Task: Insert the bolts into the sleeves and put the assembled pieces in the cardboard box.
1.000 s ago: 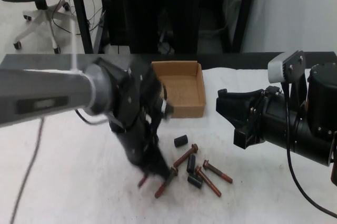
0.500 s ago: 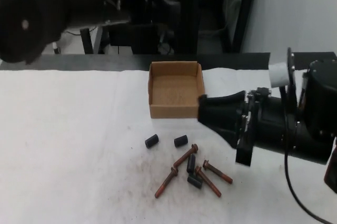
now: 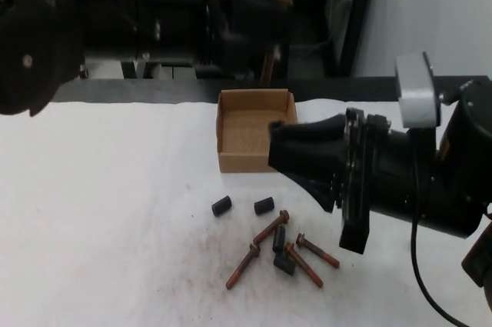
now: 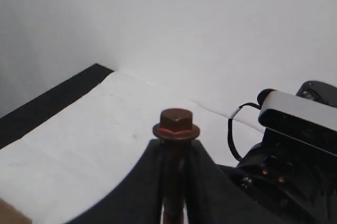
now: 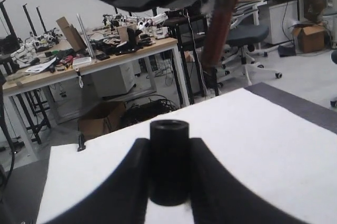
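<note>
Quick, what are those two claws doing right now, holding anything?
Left gripper: closed, holding a bolt.
Right gripper: closed, holding a sleeve.

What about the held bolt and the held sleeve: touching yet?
Apart. The right wrist view shows the bolt hanging above the sleeve gripped in the right claw, with background plainly visible between bolt tip and sleeve mouth.

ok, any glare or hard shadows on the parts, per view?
High view: even light on the white cloth, loose bolts and loose sleeves cast barely any shadow, no glare. Left wrist view: held bolt dim against the white cloth, its shank in shadow. Right wrist view: held sleeve dark against the cloth, no glare.
</note>
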